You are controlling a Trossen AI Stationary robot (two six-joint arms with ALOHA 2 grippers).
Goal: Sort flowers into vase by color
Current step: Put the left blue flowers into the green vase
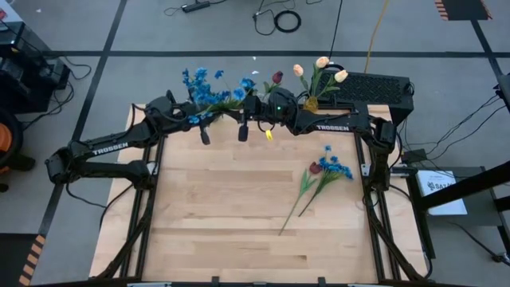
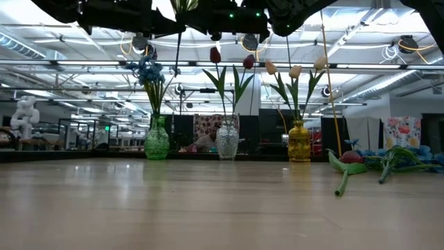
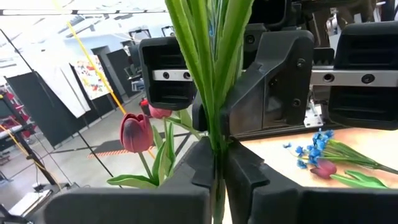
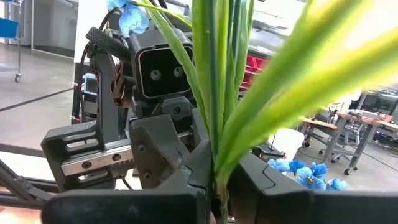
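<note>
Jaws of both left gripper (image 3: pixel 217 171) and right gripper (image 4: pixel 217 180) pinch one blue flower's stem (image 3: pixel 214 74)

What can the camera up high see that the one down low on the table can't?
Only the high view shows both arms from above, with the left hand and right hand shut on one blue flower stem near the table's far edge, plus the floor cables. Only the low view shows the green vase, clear vase and yellow vase standing in a row. Both show the flowers lying on the table and the cream tulips.
</note>
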